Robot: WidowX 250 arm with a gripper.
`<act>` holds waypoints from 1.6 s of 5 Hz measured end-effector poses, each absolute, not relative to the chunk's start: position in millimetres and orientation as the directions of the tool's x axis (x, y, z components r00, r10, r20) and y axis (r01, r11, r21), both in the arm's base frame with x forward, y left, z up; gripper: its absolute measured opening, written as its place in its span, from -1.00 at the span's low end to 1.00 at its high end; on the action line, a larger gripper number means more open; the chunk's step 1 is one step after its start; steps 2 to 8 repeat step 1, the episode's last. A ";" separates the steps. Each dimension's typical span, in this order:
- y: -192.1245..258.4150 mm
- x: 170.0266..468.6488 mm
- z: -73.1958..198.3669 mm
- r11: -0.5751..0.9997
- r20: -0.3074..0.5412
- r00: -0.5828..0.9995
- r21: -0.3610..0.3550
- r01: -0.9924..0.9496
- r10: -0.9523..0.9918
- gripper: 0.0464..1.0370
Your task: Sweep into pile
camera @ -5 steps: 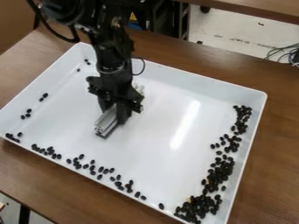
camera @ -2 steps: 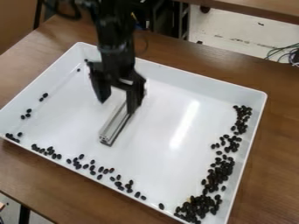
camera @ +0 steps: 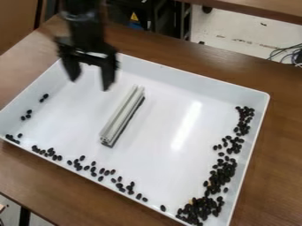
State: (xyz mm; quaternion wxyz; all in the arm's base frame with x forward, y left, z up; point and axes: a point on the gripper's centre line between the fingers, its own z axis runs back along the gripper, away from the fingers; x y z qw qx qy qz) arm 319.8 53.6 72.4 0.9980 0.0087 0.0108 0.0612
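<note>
The big brown wooden bench (camera: 274, 163) holds everything up. On it sits a wide white tray (camera: 68, 132). It has walls all round, and I think they are there so that the beans can't roll off.

The black robot arm (camera: 85, 26) comes in from the top. Its hand (camera: 89, 84) hangs down over the back left part of the tray. The two fingers are wide apart, and there is nothing between them.

The grooved metal bar (camera: 122, 115) lies at a slant near the middle of the tray, with a dark strip along its bottom edge. The hand is apart from it. The bar looks like the sweeper, and its long side would be good for pushing lots of beans at once.

The little black beans (camera: 221, 173) are dark and round, a bit like tiny eggs. Most make a long, bumpy band by the right wall. It is thickest at the near right corner, where a small pale bit (camera: 191, 201) peeps out. More are strung along the near wall, some bunched and some alone. A few sit by the left wall. So they are not in one neat pile yet. The near wall ones may need a push toward the big bunch, and some could slip round the bar's ends.
</note>
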 end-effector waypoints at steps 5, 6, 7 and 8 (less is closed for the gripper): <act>85.0 312.1 72.9 0.977 -0.023 0.977 0.003 -0.213 0.213 0.92; 85.0 312.1 72.9 0.977 -0.023 0.977 0.003 -0.213 0.213 0.92; 85.0 312.1 72.9 0.977 -0.023 0.977 0.003 -0.213 0.213 0.92; 85.0 312.1 72.9 0.977 -0.023 0.977 0.003 -0.213 0.213 0.92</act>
